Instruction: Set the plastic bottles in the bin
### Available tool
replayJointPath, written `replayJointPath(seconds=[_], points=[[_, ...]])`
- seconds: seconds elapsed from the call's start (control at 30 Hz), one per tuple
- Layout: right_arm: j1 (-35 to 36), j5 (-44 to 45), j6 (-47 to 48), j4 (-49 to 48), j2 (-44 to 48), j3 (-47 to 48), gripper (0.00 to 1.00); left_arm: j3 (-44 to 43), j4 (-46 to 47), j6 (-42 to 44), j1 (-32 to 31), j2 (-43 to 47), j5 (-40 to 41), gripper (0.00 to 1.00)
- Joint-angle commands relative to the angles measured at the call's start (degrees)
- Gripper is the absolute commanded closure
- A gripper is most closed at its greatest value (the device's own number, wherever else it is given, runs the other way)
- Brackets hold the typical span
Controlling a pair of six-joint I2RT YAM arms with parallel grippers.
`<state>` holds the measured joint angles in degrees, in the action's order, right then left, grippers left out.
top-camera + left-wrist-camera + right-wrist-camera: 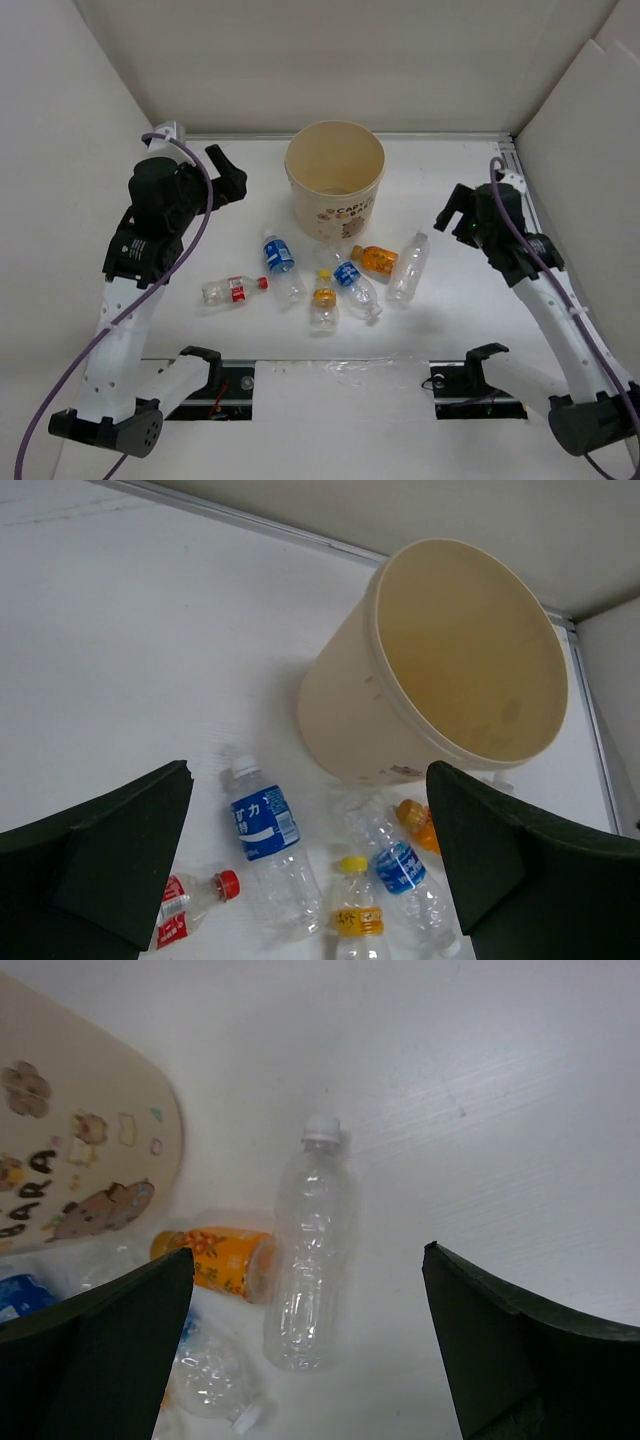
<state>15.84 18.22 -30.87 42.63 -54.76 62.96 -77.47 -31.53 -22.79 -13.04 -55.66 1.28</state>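
The tan bin (335, 180) stands upright at the back centre, its inside showing in the left wrist view (440, 670). Six bottles lie in front of it: red-label (232, 290), large blue-label (281, 265), yellow-cap (323, 298), small blue-label (357, 285), orange (377, 260) and plain clear (409, 267). My left gripper (228, 175) is open and empty, raised to the left of the bin, looking down on the blue-label bottle (265, 830). My right gripper (455, 212) is open and empty, raised above and right of the plain clear bottle (312, 1240).
White walls close the table on the left, back and right. A metal rail (512, 160) runs along the back right edge. Both arm bases and black brackets (205, 362) sit at the near edge.
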Motion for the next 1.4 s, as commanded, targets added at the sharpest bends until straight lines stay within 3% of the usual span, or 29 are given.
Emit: replayJointPath(seconds=[0.0, 0.17, 0.47, 0.73, 0.87, 0.9, 0.93, 1.1, 1.23, 1.37], points=[[1.21, -4.95, -6.30, -6.41, -3.24, -4.94, 0.00, -3.56, 1.56, 2.83, -0.06, -0.24, -6.64, 0.00], [3.84, -3.11, -9.11, -11.16, -10.96, -8.29, 0.00, -4.09, 0.42, 3.36, -0.06, 0.99, -7.69, 0.00], [4.91, -2.49, -10.26, -17.23, -25.38, -9.35, 0.01, -5.15, -0.11, 4.50, -0.06, 2.13, -16.74, 0.00], [3.68, -4.95, -10.79, -19.78, -33.66, -11.89, 0.02, -6.46, -0.82, 4.50, -0.06, 3.36, -15.52, 0.00], [3.15, -4.95, -10.79, -18.74, -34.27, -11.90, 0.28, -5.85, -0.82, 4.50, -0.06, 3.36, -16.04, 0.00], [3.15, -4.95, -10.79, -18.73, -32.79, -11.89, 0.63, -5.85, -0.82, 4.50, -0.06, 3.36, -16.91, 0.00], [3.15, -4.42, -10.79, -18.12, -31.73, -11.89, 0.75, -5.85, -0.82, 4.50, -0.06, 2.67, -18.14, 0.00], [1.92, 0.93, -11.40, -11.63, -25.49, -9.54, 0.78, -8.39, 0.24, 4.50, -0.06, -0.50, -22.62, 0.00], [1.92, 6.65, -11.40, -4.78, -18.20, -4.80, 1.00, -12.70, 2.17, 5.03, -0.06, -4.89, -29.56, 0.00], [2.44, 1.76, -8.69, -6.23, -6.98, 0.40, 1.00, -14.81, 7.15, 4.51, -0.06, -9.20, -40.28, 0.00]])
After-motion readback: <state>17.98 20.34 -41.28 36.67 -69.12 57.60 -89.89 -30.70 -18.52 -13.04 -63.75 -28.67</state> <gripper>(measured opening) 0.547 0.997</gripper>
